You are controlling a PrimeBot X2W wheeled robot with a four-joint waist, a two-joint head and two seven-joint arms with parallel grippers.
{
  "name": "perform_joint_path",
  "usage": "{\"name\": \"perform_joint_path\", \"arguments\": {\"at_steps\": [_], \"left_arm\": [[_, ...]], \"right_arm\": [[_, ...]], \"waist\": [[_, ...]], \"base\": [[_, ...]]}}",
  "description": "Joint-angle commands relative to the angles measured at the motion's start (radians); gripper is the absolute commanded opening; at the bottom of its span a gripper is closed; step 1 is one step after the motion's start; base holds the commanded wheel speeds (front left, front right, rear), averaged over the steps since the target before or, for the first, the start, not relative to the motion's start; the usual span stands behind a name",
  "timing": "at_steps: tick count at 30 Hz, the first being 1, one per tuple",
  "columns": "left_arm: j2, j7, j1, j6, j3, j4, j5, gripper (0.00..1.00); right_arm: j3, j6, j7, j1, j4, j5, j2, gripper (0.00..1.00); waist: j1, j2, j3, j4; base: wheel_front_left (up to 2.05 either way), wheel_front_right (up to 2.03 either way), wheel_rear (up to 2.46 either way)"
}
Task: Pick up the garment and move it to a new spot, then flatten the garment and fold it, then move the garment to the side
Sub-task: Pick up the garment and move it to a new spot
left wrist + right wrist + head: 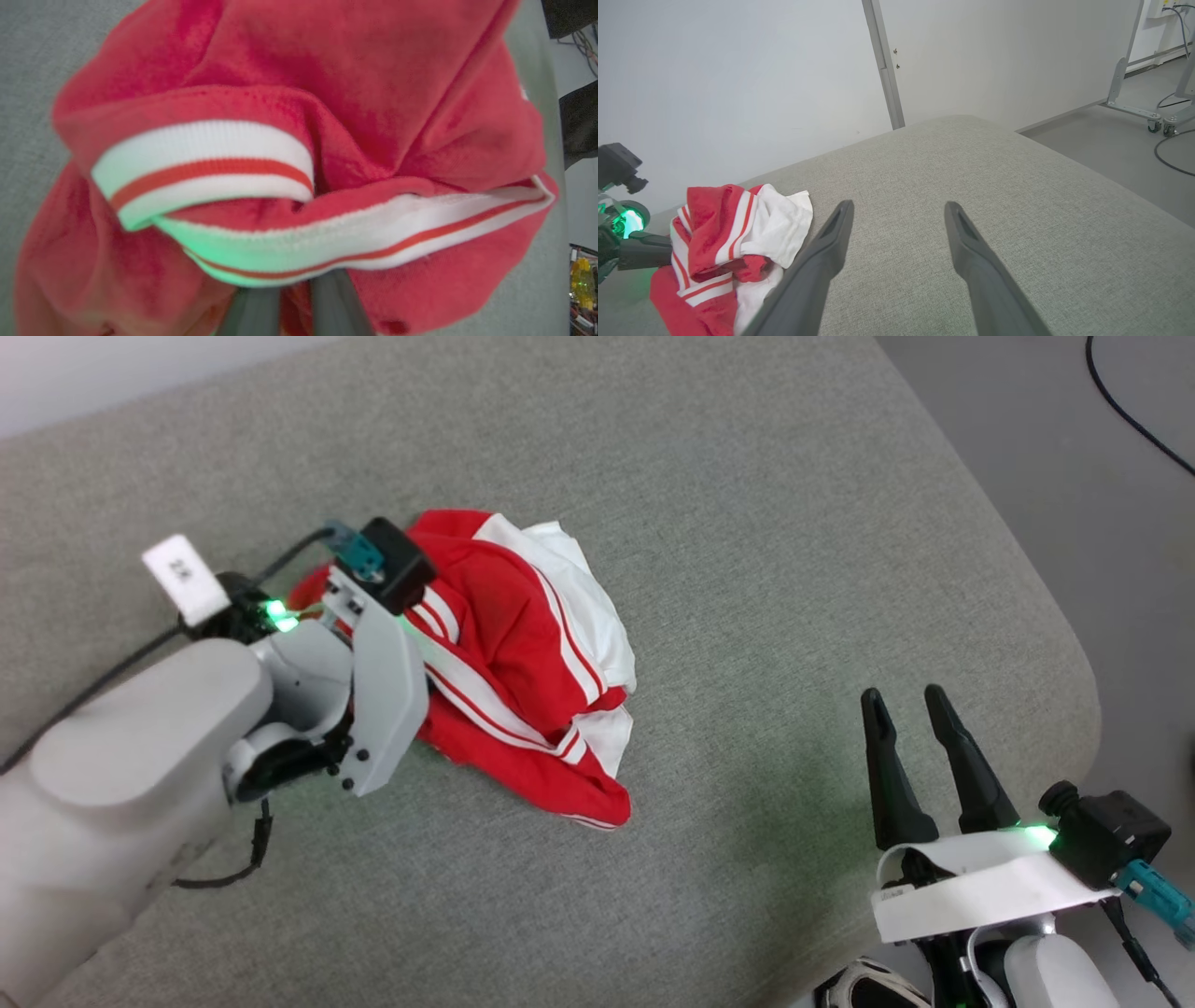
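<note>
Grey pad [766, 504], with the red garment [523, 663] bunched left of its middle.
Open pad stretches all round the heap, widest to our right, up to the rounded corner where the floor [1074, 476] begins. The garment lies crumpled, white lining showing on its right side, well apart from every edge. Our left claw [295, 303] is pinched narrow on a red fold under a white band. Our right claw [904, 695] stands wide, holding nothing, near the pad's right edge.
</note>
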Motion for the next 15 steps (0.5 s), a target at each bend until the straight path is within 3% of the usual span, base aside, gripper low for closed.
{"name": "perform_joint_path", "arguments": {"at_steps": [1, 8, 14, 15], "left_arm": [[0.004, 0.037, 0.048, -0.001, -0.024, 0.011, 0.043, 0.00], [-0.008, 0.136, 0.123, -0.001, -0.040, -0.010, 0.191, 0.00], [0.013, 0.108, 0.139, -0.001, -0.045, -0.017, 0.202, 0.00], [0.019, 0.093, 0.133, -0.001, -0.044, -0.018, 0.198, 0.04]], "right_arm": [[0.004, -0.001, -0.001, -0.019, -0.006, 0.008, 0.003, 1.00], [0.009, -0.001, -0.001, -0.015, -0.019, 0.023, 0.003, 1.00], [0.011, -0.001, -0.001, -0.006, -0.010, 0.032, 0.003, 1.00], [0.015, -0.001, -0.001, -0.007, -0.006, 0.030, 0.003, 1.00]], "waist": [[0.0000, 0.0000, 0.016, -0.003], [0.0000, 0.0000, 0.046, -0.009], [0.0000, 0.0000, 0.034, -0.009], [0.0000, 0.0000, 0.027, -0.008]], "base": [[0.00, 0.00, 0.00], [0.00, 0.00, 0.00], [0.00, 0.00, 0.00], [0.00, 0.00, 0.00]]}}
